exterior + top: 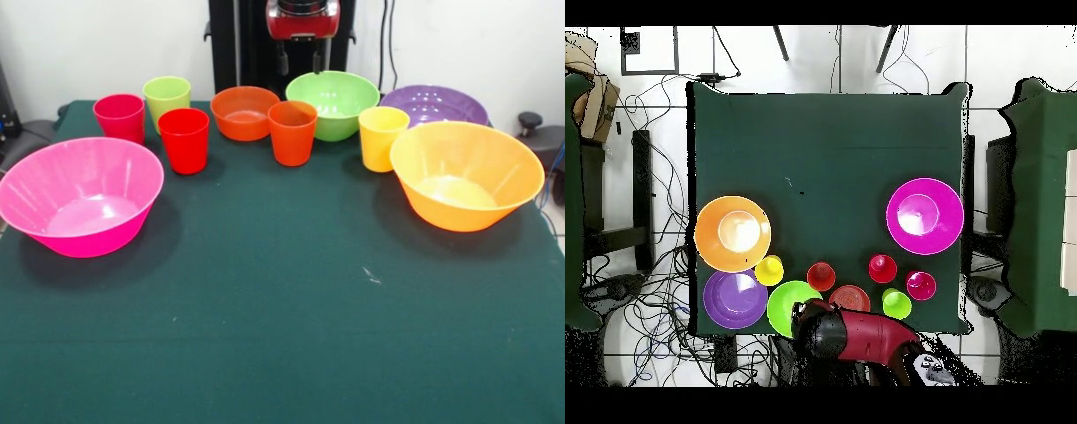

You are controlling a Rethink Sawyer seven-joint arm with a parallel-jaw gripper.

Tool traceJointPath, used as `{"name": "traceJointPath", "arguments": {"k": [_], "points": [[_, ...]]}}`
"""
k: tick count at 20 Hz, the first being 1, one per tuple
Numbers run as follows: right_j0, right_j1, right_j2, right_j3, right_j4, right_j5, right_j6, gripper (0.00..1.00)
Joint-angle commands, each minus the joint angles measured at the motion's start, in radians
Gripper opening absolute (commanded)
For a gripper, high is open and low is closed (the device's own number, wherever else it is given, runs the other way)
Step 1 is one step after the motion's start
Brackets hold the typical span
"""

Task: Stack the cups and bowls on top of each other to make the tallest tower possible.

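Observation:
Every cup and bowl stands singly and upright on the green cloth, and no tower is in view. The pink bowl and orange-yellow bowl sit widest apart. Along the back are the purple bowl, green bowl and orange-red bowl. The cups are crimson, lime, red, orange and yellow. My gripper hangs open above and behind the green bowl, holding nothing. In the overhead view the arm hides it.
The green cloth covers the table. Cables lie on the floor around the table. Other green-covered tables stand at the left and right.

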Motion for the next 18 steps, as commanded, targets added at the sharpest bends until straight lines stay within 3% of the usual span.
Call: {"name": "traceJointPath", "arguments": {"k": [1,18], "points": [[-0.012,0.044,0.027,-0.106,-0.08,-0.076,0.067,1.0],[-0.055,0.068,0.036,-0.13,-0.145,-0.066,0.065,1.0]]}}
